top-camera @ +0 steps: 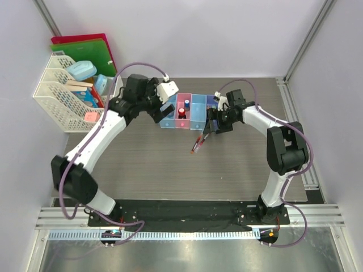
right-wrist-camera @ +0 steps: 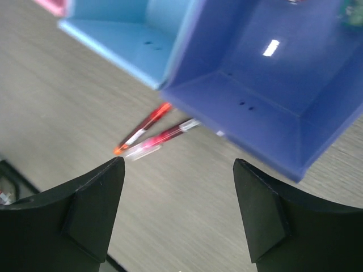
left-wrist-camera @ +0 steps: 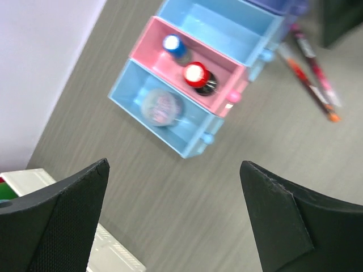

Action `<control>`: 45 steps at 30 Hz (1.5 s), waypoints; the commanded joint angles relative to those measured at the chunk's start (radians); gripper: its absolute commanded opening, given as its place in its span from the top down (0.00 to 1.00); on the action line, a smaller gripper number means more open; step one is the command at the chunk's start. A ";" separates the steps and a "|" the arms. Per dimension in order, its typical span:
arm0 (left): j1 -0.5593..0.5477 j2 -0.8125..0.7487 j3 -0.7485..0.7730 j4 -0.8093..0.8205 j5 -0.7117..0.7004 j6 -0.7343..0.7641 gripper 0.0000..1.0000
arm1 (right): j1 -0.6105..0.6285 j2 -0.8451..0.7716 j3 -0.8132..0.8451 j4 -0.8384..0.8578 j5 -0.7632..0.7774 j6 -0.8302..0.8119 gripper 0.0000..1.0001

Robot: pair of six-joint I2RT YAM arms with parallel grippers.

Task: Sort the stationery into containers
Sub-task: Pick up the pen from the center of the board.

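**Pens (top-camera: 196, 145) wait on the table beside half-filled bins (top-camera: 187, 111)**

Two thin red-and-black pens are seen lying close together on the grey table (top-camera: 142, 170), just in front of the row of four joined bins and toward its purple-blue bin (right-wrist-camera: 272, 73). A clear bluish lump (left-wrist-camera: 161, 107) is already held in the end light blue bin (left-wrist-camera: 130, 99). A blue piece (left-wrist-camera: 174, 45) and a red piece (left-wrist-camera: 195, 73) are seen in the pink bin (left-wrist-camera: 161, 34).

The left gripper (left-wrist-camera: 174, 166) is held above the bins with its jaws wide apart and nothing between them. The right gripper (right-wrist-camera: 177, 164) is poised over the pens, likewise spread and empty.

The pens are judged to be light, stiff and slick, and apt to roll on the flat surface. They appear to meet at one end, so a hold is best taken across the middle of one barrel, where the two are parted. Since the barrels lie so low, the fingertips would need to be brought right down to the table. Otherwise both pens may be caught at once, or one flicked aside.
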 commanded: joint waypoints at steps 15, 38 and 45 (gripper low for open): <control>-0.038 -0.332 -0.407 0.011 0.073 -0.051 0.02 | 0.208 0.166 0.060 0.042 0.364 0.062 0.31; -0.036 -0.349 -0.414 -0.001 0.104 -0.062 0.01 | 0.205 0.068 -0.021 0.042 0.465 -0.013 0.33; -0.038 -0.347 -0.421 -0.001 0.105 -0.065 0.00 | 0.206 0.136 0.009 0.043 0.488 0.007 0.37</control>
